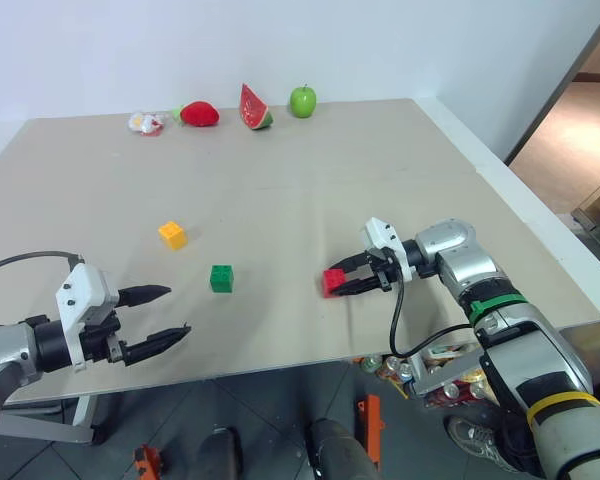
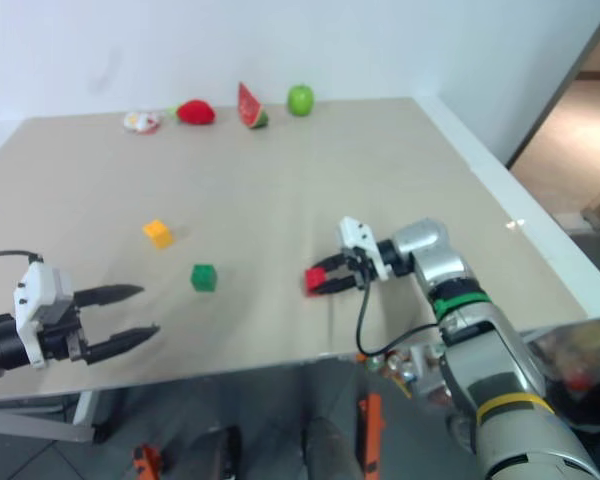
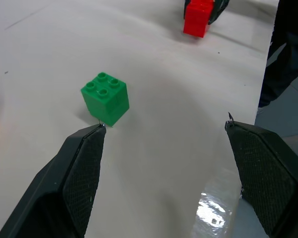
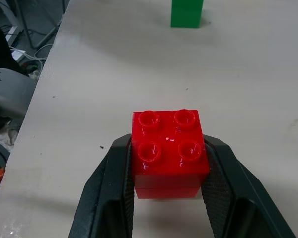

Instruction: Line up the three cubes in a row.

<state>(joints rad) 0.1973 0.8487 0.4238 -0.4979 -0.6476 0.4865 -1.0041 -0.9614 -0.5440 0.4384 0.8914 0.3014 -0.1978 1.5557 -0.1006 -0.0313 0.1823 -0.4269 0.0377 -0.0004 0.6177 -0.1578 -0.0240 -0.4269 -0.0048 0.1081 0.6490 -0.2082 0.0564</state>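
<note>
Right gripper (image 1: 338,281): fingers clamped on the red cube (image 4: 170,152), studs up, low over the table (image 1: 310,190).
Left gripper (image 1: 168,314): fingers spread wide, holding nothing.
Green cube (image 1: 221,278): on the table, ahead of the left gripper, between both grippers.
Yellow-orange cube (image 1: 172,235): beyond the green cube, well apart from the right gripper.
</note>
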